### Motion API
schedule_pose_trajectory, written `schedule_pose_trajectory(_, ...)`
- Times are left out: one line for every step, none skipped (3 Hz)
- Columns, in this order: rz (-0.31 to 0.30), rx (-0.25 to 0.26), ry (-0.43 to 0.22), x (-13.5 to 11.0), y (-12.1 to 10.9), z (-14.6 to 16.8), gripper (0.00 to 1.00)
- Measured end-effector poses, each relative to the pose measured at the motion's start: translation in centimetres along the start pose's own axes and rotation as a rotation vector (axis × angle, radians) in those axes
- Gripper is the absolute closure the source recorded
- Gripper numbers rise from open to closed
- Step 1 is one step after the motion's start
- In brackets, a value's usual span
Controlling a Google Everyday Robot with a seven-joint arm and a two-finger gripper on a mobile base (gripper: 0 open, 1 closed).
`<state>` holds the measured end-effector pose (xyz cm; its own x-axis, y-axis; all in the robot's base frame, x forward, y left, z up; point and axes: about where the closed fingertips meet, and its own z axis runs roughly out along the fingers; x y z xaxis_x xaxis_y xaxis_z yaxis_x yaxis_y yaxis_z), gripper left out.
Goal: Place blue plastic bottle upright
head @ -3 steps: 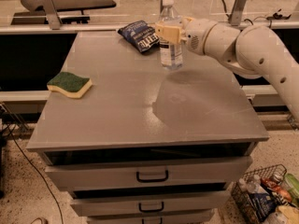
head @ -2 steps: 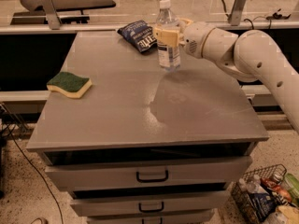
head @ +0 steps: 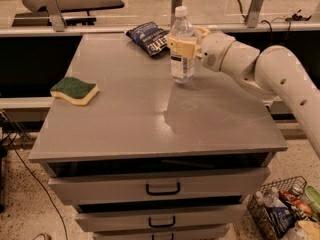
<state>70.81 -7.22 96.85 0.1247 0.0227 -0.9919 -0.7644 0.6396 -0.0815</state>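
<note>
The blue plastic bottle [head: 182, 51] stands upright on the grey table top [head: 150, 114], toward the back right. It is clear, with a white cap and a white label. My gripper [head: 183, 45] reaches in from the right and its cream fingers [head: 181, 47] are opening around the bottle's upper middle. The white arm [head: 270, 79] runs off to the right edge of the view.
A dark blue crinkled snack bag [head: 149, 38] lies just behind and left of the bottle. A green-and-yellow sponge [head: 74, 90] lies at the table's left. Drawers [head: 162, 188] are below the top. A wire basket of items [head: 287, 211] stands on the floor at lower right.
The bottle and gripper have shifted slightly down; the bottle stays upright between the fingers.
</note>
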Motion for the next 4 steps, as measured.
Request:
schedule_pose_trajectory(0.013, -0.02, -0.002, 0.6, 0.5, -0.5, 0.62)
schedule_pose_trajectory(0.03, -0.03, 0.005, 1.4, 0.9, -1.0, 0.39)
schedule_pose_trajectory(0.052, -0.031, 0.011, 2.2, 1.4, -1.6, 0.14)
schedule_pose_trajectory(0.067, -0.025, 0.018, 2.9, 1.8, -2.3, 0.0)
